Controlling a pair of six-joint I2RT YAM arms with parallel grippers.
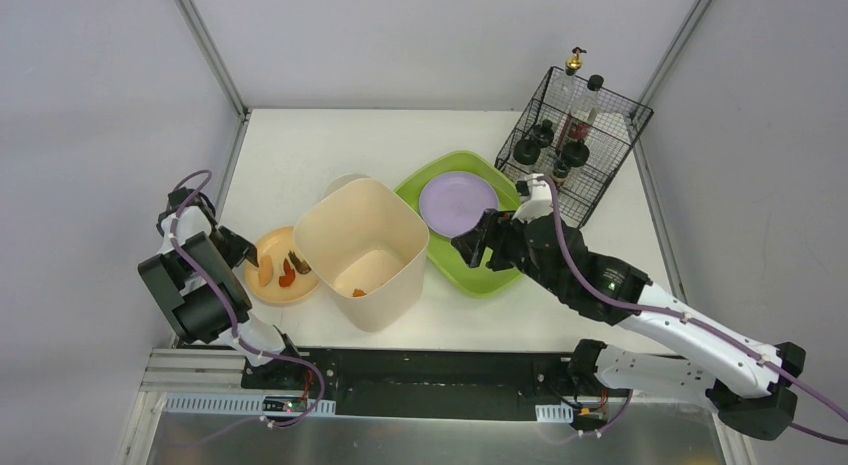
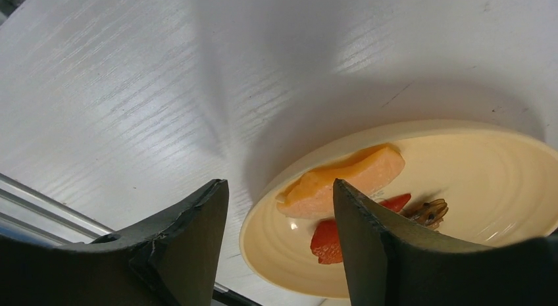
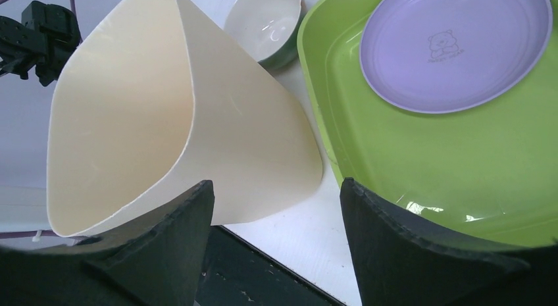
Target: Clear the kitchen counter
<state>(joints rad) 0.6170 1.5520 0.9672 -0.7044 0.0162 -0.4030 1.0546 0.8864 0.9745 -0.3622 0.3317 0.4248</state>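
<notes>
Left hand (image 2: 279,187) hovers above kitchen counter (image 2: 131,89).

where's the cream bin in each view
top external: the cream bin stands at the centre, just left of the green tray.
left wrist: not in it.
right wrist: the bin fills the left half.
shared landmark: the green tray, right of the bin in both views that show it.

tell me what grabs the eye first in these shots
A tall cream bin stands in the middle of the counter. Right of it, a green tray carries a purple plate; left of it, a yellow plate holds food scraps. A wire basket of bottles fills the far right corner.
</notes>
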